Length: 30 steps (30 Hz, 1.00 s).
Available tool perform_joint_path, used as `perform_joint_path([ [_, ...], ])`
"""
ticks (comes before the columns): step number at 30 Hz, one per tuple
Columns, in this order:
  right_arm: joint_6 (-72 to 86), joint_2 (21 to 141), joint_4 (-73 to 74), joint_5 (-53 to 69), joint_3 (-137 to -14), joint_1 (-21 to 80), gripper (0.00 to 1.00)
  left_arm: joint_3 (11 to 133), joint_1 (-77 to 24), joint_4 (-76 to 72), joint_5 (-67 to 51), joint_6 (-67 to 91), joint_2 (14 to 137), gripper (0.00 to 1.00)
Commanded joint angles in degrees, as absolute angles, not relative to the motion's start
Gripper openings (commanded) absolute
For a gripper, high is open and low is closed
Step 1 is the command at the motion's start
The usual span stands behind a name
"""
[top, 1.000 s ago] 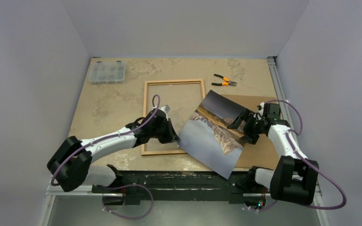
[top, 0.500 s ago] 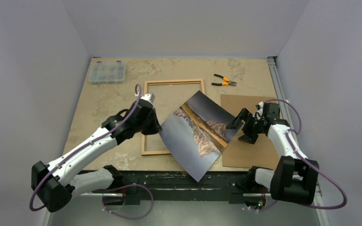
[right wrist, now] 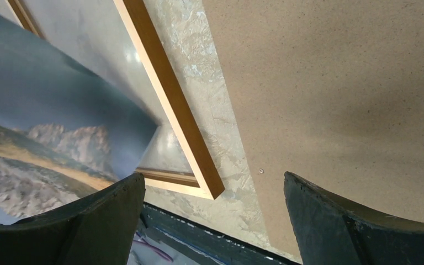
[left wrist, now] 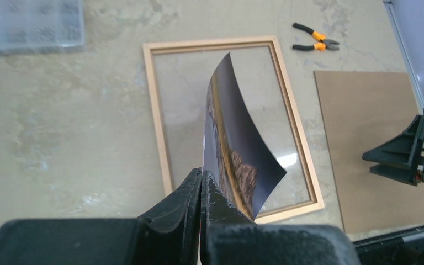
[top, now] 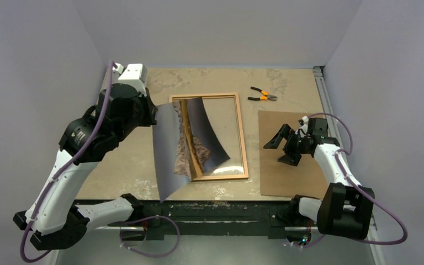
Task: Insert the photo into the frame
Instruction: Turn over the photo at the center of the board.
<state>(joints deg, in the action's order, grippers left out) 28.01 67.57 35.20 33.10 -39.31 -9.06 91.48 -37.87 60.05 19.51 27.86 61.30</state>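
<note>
Pliers (top: 263, 95) and hardboard panel (top: 279, 179) beside frame (top: 242, 138)

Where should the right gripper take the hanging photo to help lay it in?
Take the photo by its free corner on the right-arm side, approaching from the right. The left gripper pinches the opposite side, so the sheet curls and that corner seems to hang clear above the frame, nearest the open right gripper.

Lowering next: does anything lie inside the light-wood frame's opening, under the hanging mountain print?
A clear pane does. The glossy mountain-lake photo hangs curled over the thin orange-brown wooden frame, whose opening shows glare on the pane.
</note>
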Motion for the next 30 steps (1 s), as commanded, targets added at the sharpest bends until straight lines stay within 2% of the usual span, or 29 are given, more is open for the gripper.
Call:
perform_joint_path([
  [1, 26.98, 68.17, 35.06, 35.16, -41.62, -8.62, 0.95, 101.59, -37.38, 67.08, 27.63, 19.22, 63.1, 0.0],
  [6, 27.04, 68.71, 34.85, 35.24, -42.0, -8.23, 0.95, 112.5, -37.44, 68.22, 28.31, 13.24, 65.18, 0.0],
  [11, 26.94, 69.08, 34.71, 35.05, -42.01, -7.9, 0.95, 117.73, -37.35, 67.95, 20.58, 10.97, 68.13, 0.0],
  [19, 26.63, 69.83, 34.54, 34.89, -41.67, -7.82, 0.95, 110.43, -39.93, 62.07, 2.93, 14.23, 71.56, 0.0],
  [24, 26.34, 70.39, 34.58, 34.91, -41.76, -7.79, 0.95, 108.61, -48.47, 58.36, 3.98, 15.62, 76.09, 0.0],
  [30, 26.89, 70.27, 33.99, 35.98, -41.38, -7.82, 0.95, 105.32, -53.9, 52.33, 0.32, 20.48, 80.34, 0.0],
])
